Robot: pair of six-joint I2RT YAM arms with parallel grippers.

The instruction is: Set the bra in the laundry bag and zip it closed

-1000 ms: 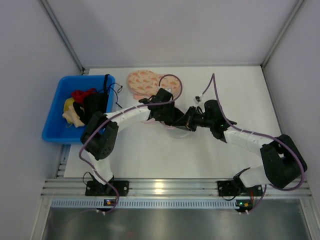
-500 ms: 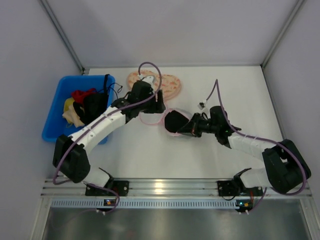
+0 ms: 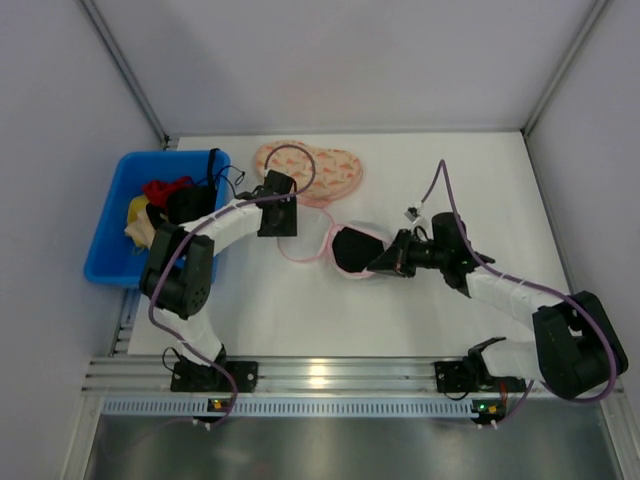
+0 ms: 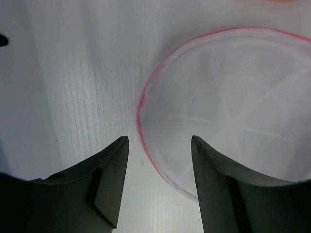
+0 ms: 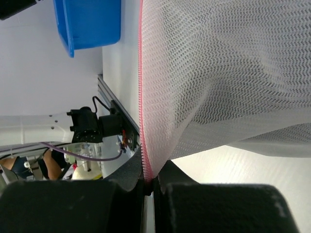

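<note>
Whereas a second ago both hands met over the middle of the worktop (image 3: 430, 310) and hid the pouch, the left arm has since folded back toward the blue bin (image 3: 118, 225). The left hand (image 3: 278, 222) now hangs beside the flat half of the laundry bag (image 3: 306, 241), lower and nearer the bin than it was half a second ago. From its wrist camera the left hand (image 4: 158, 162) is spread wide and holds nothing, its dark fingers (image 4: 111, 177) on either side of bare worktop (image 4: 73, 97) and the pink edge of the laundry bag (image 4: 233, 111). The right hand (image 3: 384, 264) has slid a little outward and toward the near edge, drawing the bag with it. It is pinched tight on the pink zip rim, which its own camera shows running down into the right hand (image 5: 148, 180) with the white mesh of the laundry bag (image 5: 228, 68) filling the view. The bag lies open in two round halves at mid-worktop. The bra (image 3: 352, 249), uncovered now, shows as a black mound inside the pink rim of the half nearer the right hand. Behind lies the peach-pink heart-shaped cloth (image 3: 325, 170), unmoved. A small white tag (image 3: 411, 213) hangs on the right arm's cable, any lettering too small to read.
</note>
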